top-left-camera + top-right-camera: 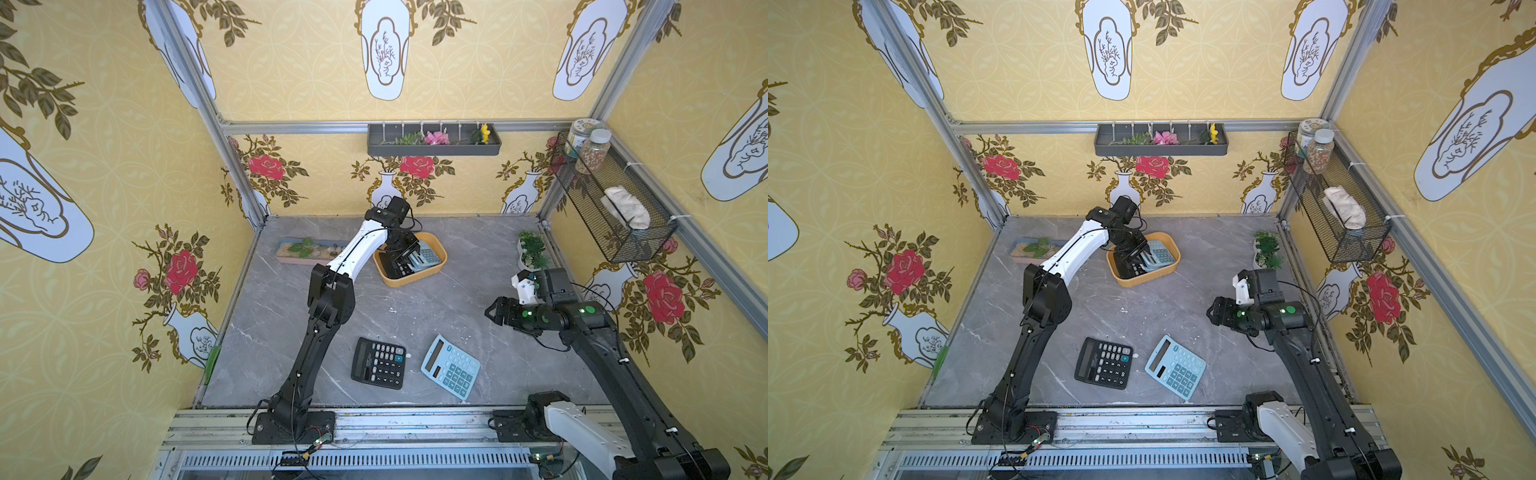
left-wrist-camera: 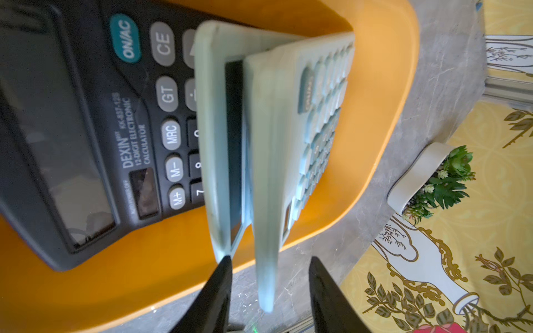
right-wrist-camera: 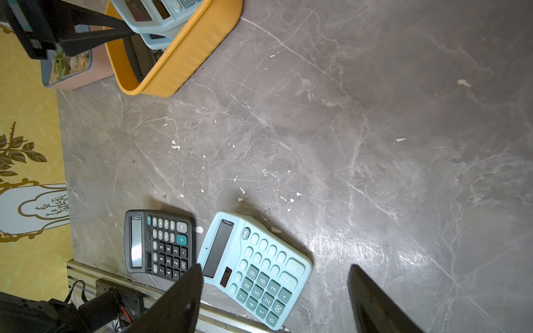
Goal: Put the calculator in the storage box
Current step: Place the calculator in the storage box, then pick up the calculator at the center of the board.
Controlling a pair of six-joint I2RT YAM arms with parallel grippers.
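The storage box [image 1: 409, 281] stands at 12 o'clock on the counter [image 1: 457, 266]. It holds a boxed black calculator [image 2: 86, 115], a lower light-blue calculator [image 2: 212, 129] and, tilted on top, an upper light-blue calculator [image 2: 288, 129].

The left end effector [image 2: 271, 258] is above the box. Its jaws are spread clear of the upper unit's edge, so release appears complete.

Remaining at 6 o'clock are a loose black calculator [image 1: 379, 363] and a loose light-blue calculator [image 1: 451, 368]. The right end effector [image 3: 275, 265] hovers at 3 o'clock, spread and empty.
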